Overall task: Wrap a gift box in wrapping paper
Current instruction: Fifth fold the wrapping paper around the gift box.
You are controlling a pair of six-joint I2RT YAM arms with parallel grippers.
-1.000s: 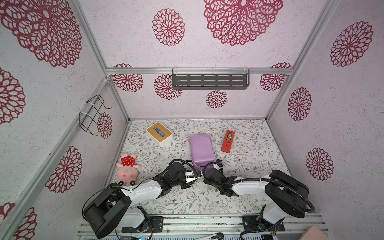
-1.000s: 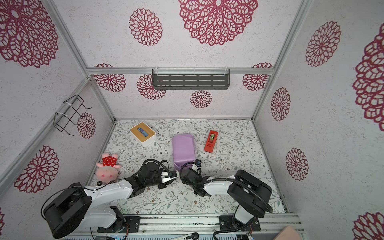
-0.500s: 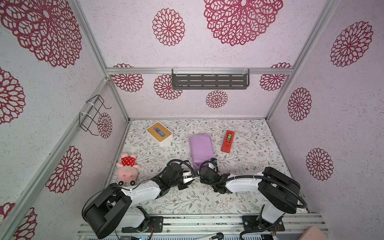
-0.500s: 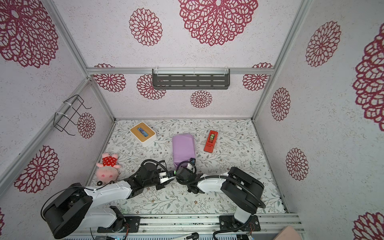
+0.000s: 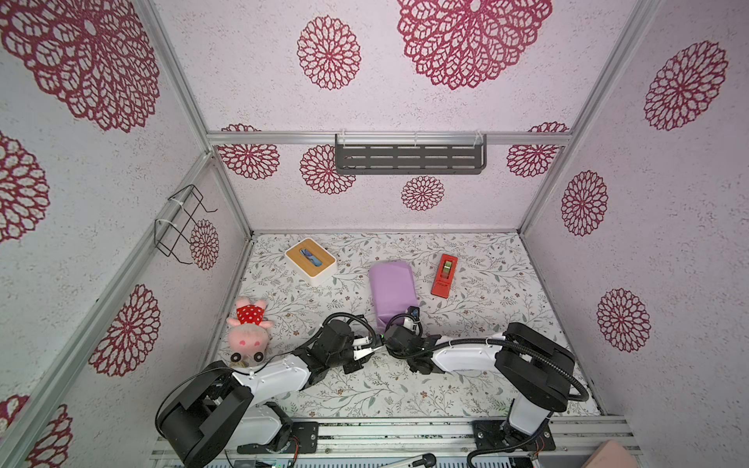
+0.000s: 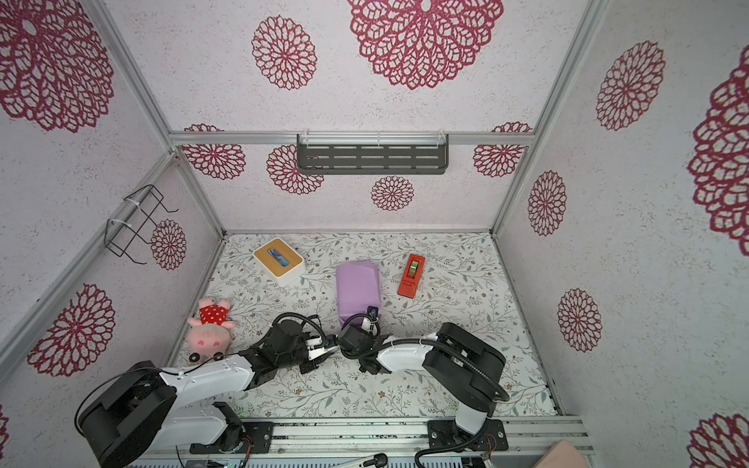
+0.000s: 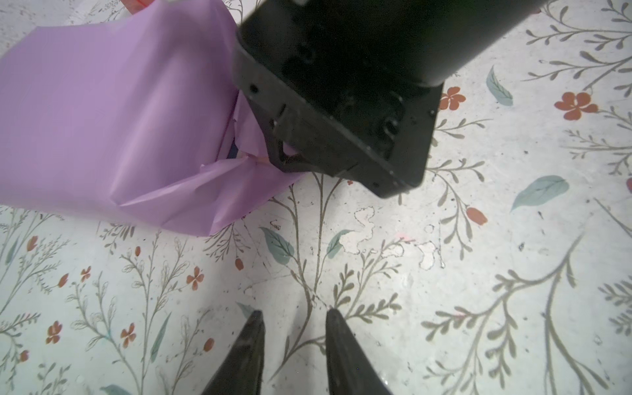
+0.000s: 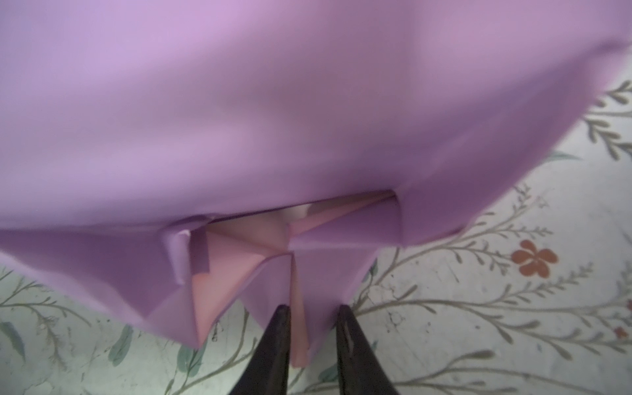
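Step in hand, judging by the layout: closing the loose end of the wrapping. Starting at the left and finding the left gripper hanging just above the flowered table cover, jaws a little apart, gripping nothing, near the wrapped parcel but not touching it. Moving right and finding the right gripper at the parcel's near end, jaws partly open and straddling a pink flap of the paper without visibly pinching it. Doing this well, probably: sliding further onto the flap before closing, pinching close to the crease, not the tip, pulling it snug and flat against the end of the box, avoiding a tear in such thin paper; bringing the left gripper in to press on top of the parcel so as to stop it sliding. Seeing nothing clear of the box itself, lying hidden inside the lilac paper in the middle of the table, just ahead of both grippers. Reading the long axis as running from the robot's side toward the back wall, nearly straight, the unfinished end with crumpled folds and pink underside pointing at the robot, the tidier end pointing at the back wall. Further right, noting a red tape holder lying near the parcel, apart from it, roughly parallel to it, likely needed for sealing.
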